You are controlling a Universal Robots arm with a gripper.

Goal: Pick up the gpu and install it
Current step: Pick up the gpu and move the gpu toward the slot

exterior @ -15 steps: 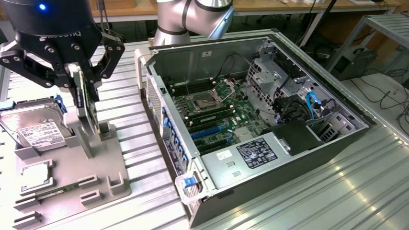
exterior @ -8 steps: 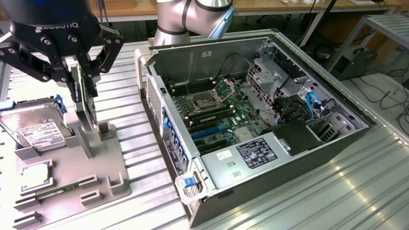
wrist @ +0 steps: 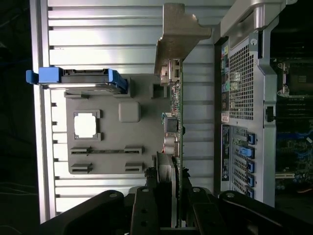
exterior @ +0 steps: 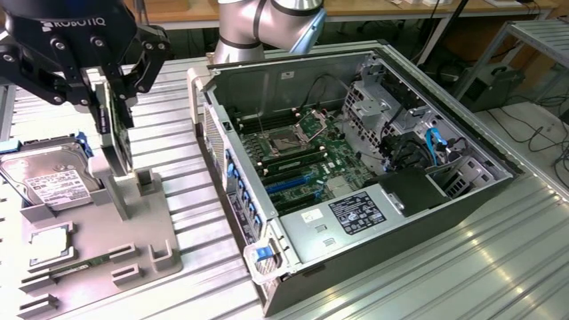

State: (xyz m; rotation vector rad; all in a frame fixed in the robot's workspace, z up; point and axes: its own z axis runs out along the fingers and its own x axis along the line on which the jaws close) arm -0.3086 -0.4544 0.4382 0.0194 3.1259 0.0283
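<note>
Up close, the gripper is clamping its two black fingers on the gpu, one on each face of the card. The gpu is hanging upright and edge-on, with its silver bracket sticking out at one end. Its lower edge is sitting right at the gray tray; I cannot tell whether it is touching. Just beside it, a hard drive is resting on the tray. Toward the exterior view's right, the open computer case is lying on its side, its motherboard facing up.

The exterior view looks down from well off the claw, the wrist view from just above it, both sharing the gpu, tray and computer case.
</note>
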